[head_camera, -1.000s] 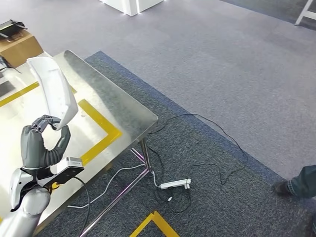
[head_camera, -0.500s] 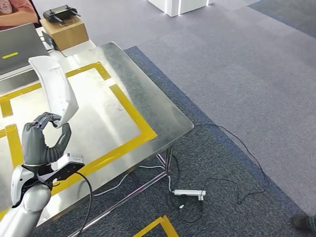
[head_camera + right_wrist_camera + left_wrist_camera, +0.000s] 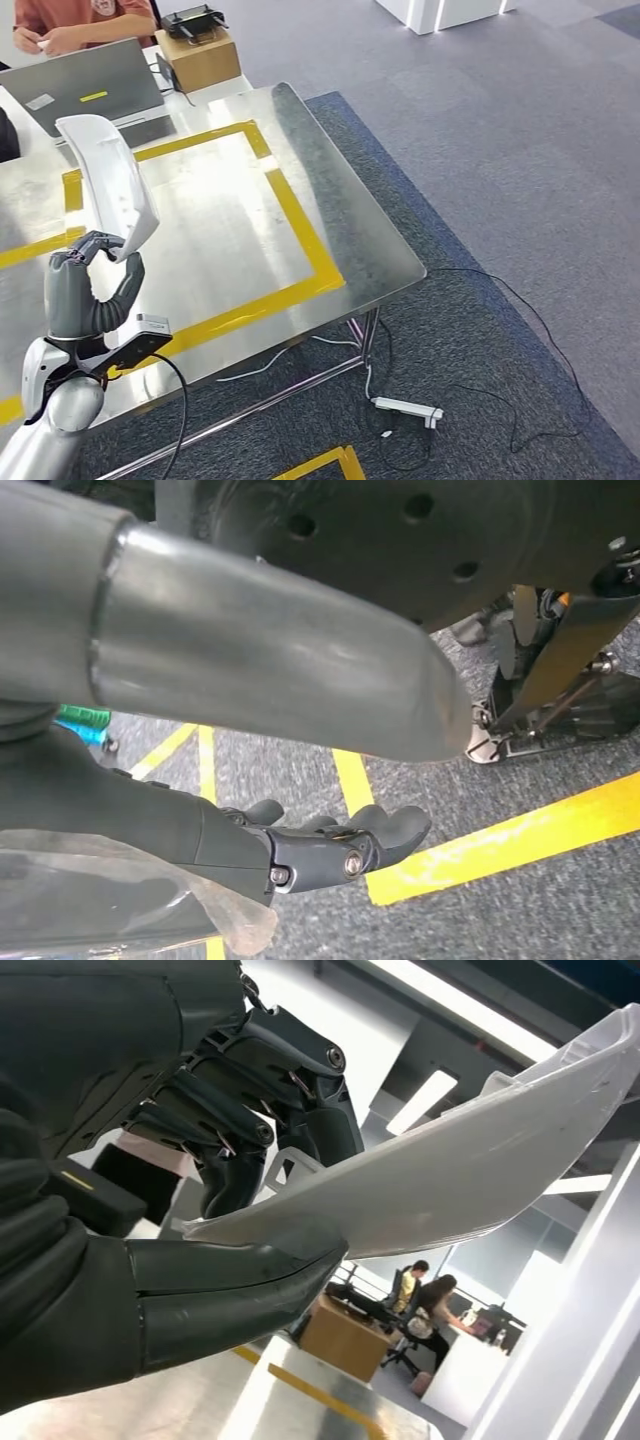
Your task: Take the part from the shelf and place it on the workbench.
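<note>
Over the near edge of the steel workbench the left hand pinches the white part at its lower end, holding it upright above the taped surface; the carry looks nearly done, and next it must be lowered inside the yellow tape. The right hand hangs with fingers loosely extended, gripping nothing. Since a second ago the view has swung, bringing more bench, a laptop and a seated person into sight

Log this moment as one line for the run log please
stage: carrying | left hand: holds white part upright above workbench | right hand: hangs by floor, holds nothing | part: not yet placed
</note>
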You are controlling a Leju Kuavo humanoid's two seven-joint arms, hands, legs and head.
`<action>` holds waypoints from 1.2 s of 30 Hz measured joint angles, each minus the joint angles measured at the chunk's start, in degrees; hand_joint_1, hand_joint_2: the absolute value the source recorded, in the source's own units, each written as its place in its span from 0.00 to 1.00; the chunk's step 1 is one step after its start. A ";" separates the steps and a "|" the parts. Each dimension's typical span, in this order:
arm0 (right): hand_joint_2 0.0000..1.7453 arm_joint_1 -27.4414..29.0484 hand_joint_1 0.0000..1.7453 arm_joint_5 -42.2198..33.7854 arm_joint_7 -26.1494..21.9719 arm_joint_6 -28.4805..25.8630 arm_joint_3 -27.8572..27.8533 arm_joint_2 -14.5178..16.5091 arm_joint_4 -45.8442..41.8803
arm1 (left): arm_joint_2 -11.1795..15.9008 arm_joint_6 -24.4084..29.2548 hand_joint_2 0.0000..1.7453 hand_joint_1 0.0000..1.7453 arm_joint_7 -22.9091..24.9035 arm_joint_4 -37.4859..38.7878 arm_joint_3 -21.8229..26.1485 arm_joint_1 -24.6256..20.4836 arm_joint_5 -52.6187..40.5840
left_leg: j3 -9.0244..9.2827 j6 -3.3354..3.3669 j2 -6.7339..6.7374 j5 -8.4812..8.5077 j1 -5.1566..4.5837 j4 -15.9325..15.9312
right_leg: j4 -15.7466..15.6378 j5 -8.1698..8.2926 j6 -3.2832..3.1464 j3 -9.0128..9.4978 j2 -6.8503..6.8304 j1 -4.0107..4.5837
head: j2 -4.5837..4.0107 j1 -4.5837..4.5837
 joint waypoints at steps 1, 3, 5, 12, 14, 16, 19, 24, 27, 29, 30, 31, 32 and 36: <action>0.00 0.00 0.00 0.09 0.00 -0.01 0.00 0.00 -0.02 | 0.01 -0.02 1.00 1.00 0.00 0.16 -0.02 0.02 0.03 | -0.22 0.01 0.14 0.66 0.06 0.30 | 0.00 -0.18 0.04 0.17 -0.79 0.03 | 0.00 -0.01; 0.00 -0.02 0.00 0.27 -0.01 -0.01 0.00 0.01 -0.04 | 0.04 -0.02 1.00 1.00 0.00 0.37 -0.03 -0.03 0.13 | 2.67 0.43 1.02 4.59 -0.05 -5.46 | 0.00 -0.64 0.18 0.79 -2.23 0.12 | 0.00 -0.02; 0.00 -0.06 0.00 0.43 -0.05 0.00 -0.03 0.04 -0.04 | 0.06 -0.02 1.00 1.00 -0.01 0.46 -0.05 -0.37 0.30 | 6.40 1.31 3.89 7.12 -0.79 -12.68 | -0.03 -1.15 0.58 1.34 -3.44 0.39 | 0.00 -0.02; 0.00 -0.32 0.00 0.55 -0.25 0.00 -0.28 -0.01 -0.07 | 0.20 0.03 1.00 1.00 -0.04 0.61 -0.11 -0.92 0.54 | 8.23 3.29 2.56 7.31 -0.71 -16.76 | 4.02 -4.81 2.58 0.00 -1.81 0.52 | 0.00 0.51; 0.00 -0.34 0.00 0.55 -0.27 0.00 -0.41 -0.04 -0.08 | 0.10 0.01 1.00 1.00 -0.04 0.68 -0.14 -1.02 0.54 | 8.27 3.64 1.68 7.17 -0.66 -16.78 | 12.12 -7.98 2.83 -4.43 0.88 0.43 | 0.00 0.85; 0.00 -0.29 0.00 0.55 -0.26 0.00 -0.59 -0.05 -0.08 | 0.03 -0.03 1.00 1.00 -0.04 0.88 -0.20 -0.98 0.54 | 8.42 3.74 0.81 6.99 -0.68 -16.75 | 16.59 -8.11 2.94 -7.85 1.32 0.42 | 0.00 0.94; 0.00 -0.28 0.00 0.68 -0.37 0.06 -0.86 -0.05 -0.13 | 0.01 0.28 1.00 1.00 0.10 1.45 -0.26 -1.37 0.25 | 9.14 3.35 -0.06 6.48 -0.65 -16.65 | 8.03 -1.28 2.68 -5.44 1.39 0.40 | 0.00 1.01; 0.00 -0.49 0.00 1.64 -0.58 0.34 -1.37 0.02 -0.21 | 0.16 1.27 1.00 1.00 1.01 2.73 -0.30 -3.13 -1.39 | 9.01 3.30 -0.54 5.98 -1.09 -15.97 | -0.08 1.56 1.88 -1.71 1.84 0.35 | 0.02 0.88; 0.00 -0.47 0.00 2.17 -0.64 0.38 -1.44 0.04 -0.22 | 0.28 1.49 1.00 1.00 1.79 3.83 -0.36 -4.32 -2.48 | 9.22 3.64 -0.49 6.06 -1.05 -16.28 | -0.12 1.49 1.73 -1.67 1.98 0.50 | 0.01 0.87; 0.00 -0.50 0.00 2.39 -0.74 0.38 -1.50 0.04 -0.23 | 0.34 1.50 1.00 1.00 2.13 4.49 -0.36 -5.02 -2.84 | 9.32 3.50 -0.46 6.13 -1.04 -16.49 | -0.10 1.41 1.51 -1.66 2.00 0.53 | 0.00 0.87; 0.00 -0.52 0.00 2.48 -0.80 0.38 -1.55 0.04 -0.24 | 0.34 1.50 1.00 1.00 2.28 4.85 -0.37 -5.30 -3.03 | 9.35 3.39 -0.46 6.15 -1.04 -16.57 | -0.09 1.37 1.42 -1.65 1.99 0.55 | 0.00 0.87; 0.00 -0.54 0.00 2.58 -0.86 0.38 -1.61 0.04 -0.24 | 0.34 1.51 1.00 1.00 2.47 5.27 -0.37 -5.58 -3.28 | 9.37 3.18 -0.46 6.18 -1.03 -16.64 | -0.08 1.35 1.35 -1.65 1.97 0.56 | 0.00 0.88; 0.00 -0.57 0.00 2.67 -0.91 0.38 -1.66 0.04 -0.24 | 0.34 1.52 1.00 1.00 2.63 5.71 -0.38 -5.85 -3.51 | 9.38 2.91 -0.46 6.19 -1.01 -16.69 | -0.06 1.32 1.31 -1.66 1.96 0.57 | 0.00 0.88; 0.00 -0.63 0.00 2.95 -1.00 0.26 -1.84 0.04 -0.22 | 0.32 2.09 1.00 1.00 3.54 7.80 -0.42 -7.01 -5.02 | 9.39 2.25 -0.47 6.17 -0.97 -16.76 | -0.01 1.30 1.23 -1.65 1.96 0.58 | 0.00 0.90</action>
